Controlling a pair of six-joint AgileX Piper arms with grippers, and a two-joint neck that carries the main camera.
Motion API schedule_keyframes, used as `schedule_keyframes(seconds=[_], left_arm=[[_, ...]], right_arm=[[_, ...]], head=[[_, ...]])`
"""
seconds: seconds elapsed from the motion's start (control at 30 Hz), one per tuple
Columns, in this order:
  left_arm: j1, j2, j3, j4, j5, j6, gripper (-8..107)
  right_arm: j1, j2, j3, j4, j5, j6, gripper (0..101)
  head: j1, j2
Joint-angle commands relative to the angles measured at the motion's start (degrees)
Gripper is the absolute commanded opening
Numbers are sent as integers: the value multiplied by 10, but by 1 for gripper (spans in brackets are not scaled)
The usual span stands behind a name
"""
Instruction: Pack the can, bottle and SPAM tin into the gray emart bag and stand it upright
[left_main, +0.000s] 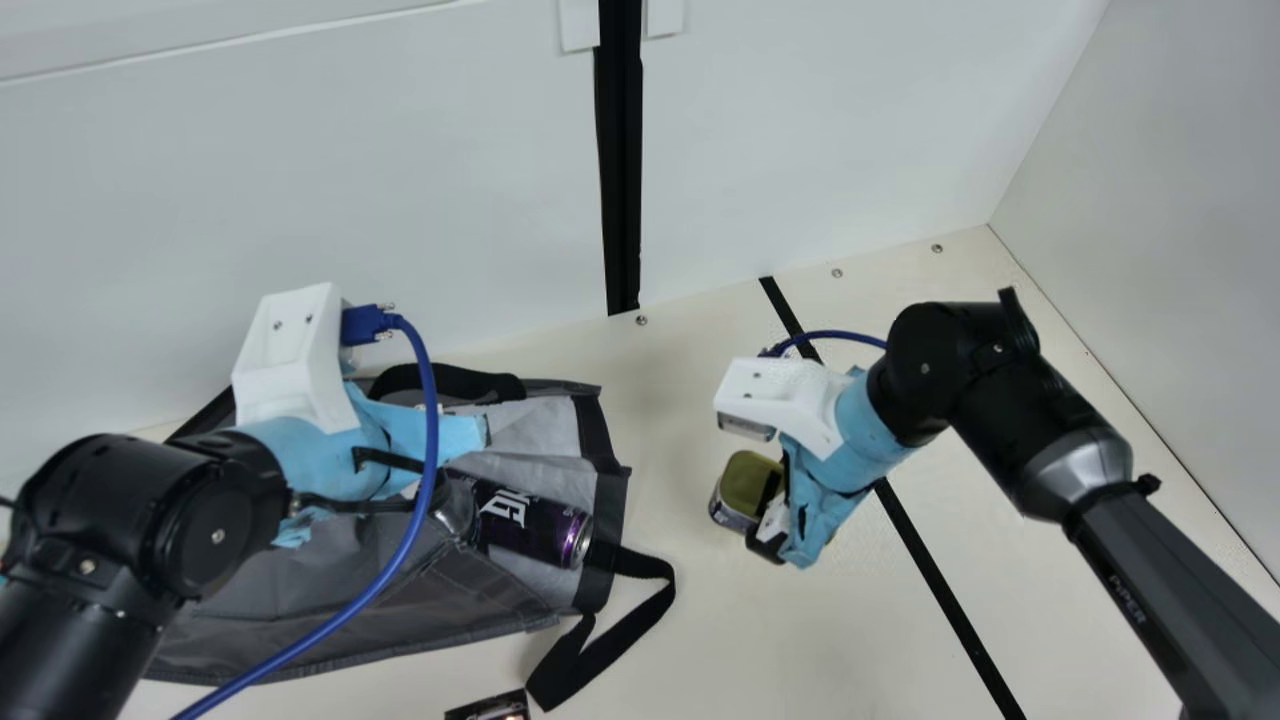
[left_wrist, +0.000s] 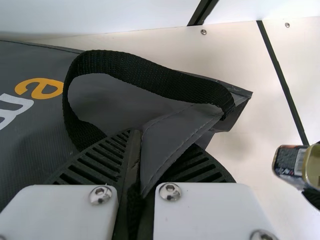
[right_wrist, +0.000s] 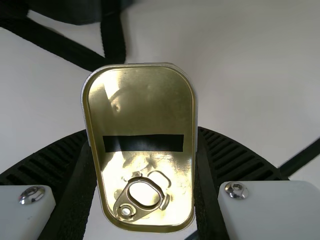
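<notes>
Main view: gray emart bag (left_main: 350, 610) lies flat on the desk (left_main: 700, 620), back corner by the desk's back edge, mouth rim facing the right gripper (left_main: 768, 508). Purple can (left_main: 535, 522) lies at the mouth, inside the rim, its long axis running in and out. SPAM tin (left_main: 750, 483) is in the right gripper, across bare desk from that rim; the right arm is nearer and, in my judgement, must carry it towards the left arm. Left wrist view: left gripper (left_wrist: 160, 150) pinches a fold of the bag near the black handle (left_wrist: 150, 79), a detail the main view obscures. Right wrist view: fingers clamp the tin by its long sides, long axis running between them, pull-ring (right_wrist: 142, 198) lid towards the camera.
</notes>
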Motion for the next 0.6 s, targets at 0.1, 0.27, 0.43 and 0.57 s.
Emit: schedule_keyframes(seconds=[0.1,0.27,0.43,0.57], left_arm=[[0,0,0,0,0,0,-8],[0,0,0,0,0,0,-8],[0,0,0,0,0,0,-8],[0,0,0,0,0,0,-8]], right_arm=[[21,-1,3,12,0,1,0],[38,1,4,27,0,-1,0],[51,5,4,41,-1,-3,0],[59,10,7,53,-7,-6,0]], head=[[-14,-1],[-14,-1],[-14,-1],[-14,-1]])
